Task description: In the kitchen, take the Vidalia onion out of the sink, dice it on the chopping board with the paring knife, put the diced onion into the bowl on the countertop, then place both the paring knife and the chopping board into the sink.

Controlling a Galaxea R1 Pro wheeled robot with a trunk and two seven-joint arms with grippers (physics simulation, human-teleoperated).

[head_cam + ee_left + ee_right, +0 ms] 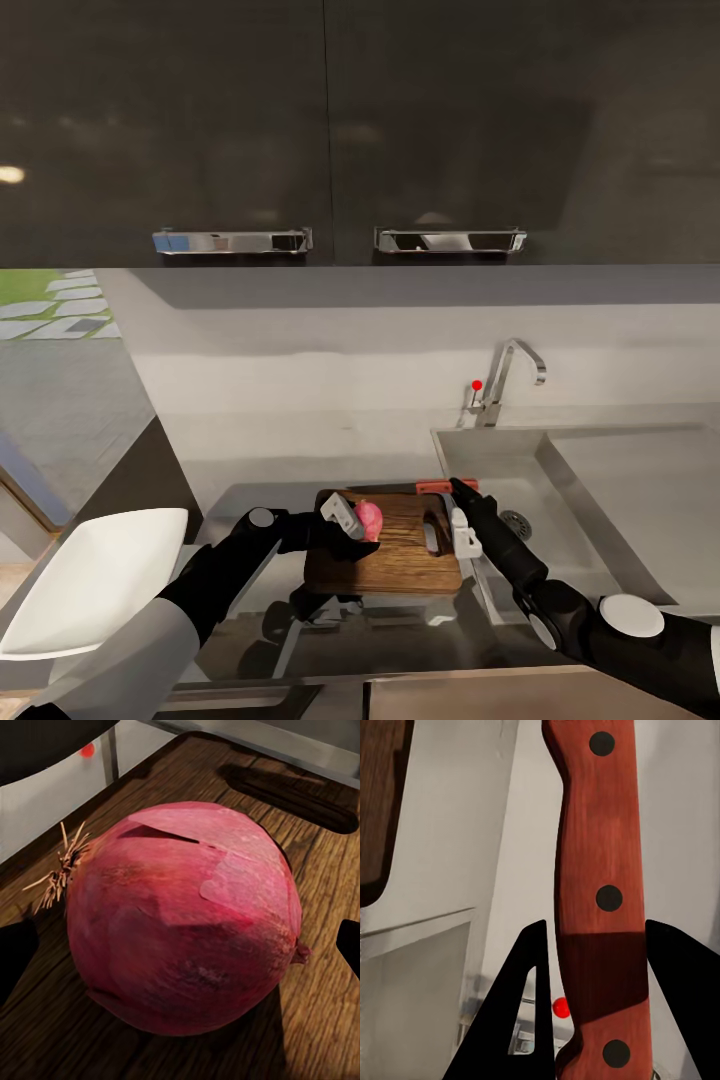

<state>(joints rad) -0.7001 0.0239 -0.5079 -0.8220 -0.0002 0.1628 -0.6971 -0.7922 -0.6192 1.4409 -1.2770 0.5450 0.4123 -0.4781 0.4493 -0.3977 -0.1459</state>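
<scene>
- Right gripper (592, 997): dark fingers spread on either side of the paring knife (598, 900), at the red-orange handle; not clear whether actually clamped or just straddling, so can't tell.
- Left gripper (352, 530): parked right by the Vidalia onion (369, 519); in the left wrist view just dark tips at the frame edges, clear of the skin, so looks open, nothing held.
- Onion sitting on the chopping board (395, 560), toward its 10 o'clock corner, whole and uncut.
- Knife at the board's 12 o'clock edge in the head view (446, 487), handle pointing to 3 o'clock, toward the sink (600, 500).
- Bowl (95, 575) way over at 9 o'clock of the board, on the countertop (250, 480), empty.
- Progress guess: onion out of the sink and on the board = done. Left to go: securing the knife, dicing, filling the bowl, dumping knife and board in the sink.
- View differences: left wrist view gives onion detail (dry root tuft, papery peeling skin) that's just a pink blob from the head. Right wrist view shows the handle's three dark rivets. Head view gives the overall layout: tap (505, 380), basin, bowl.
</scene>
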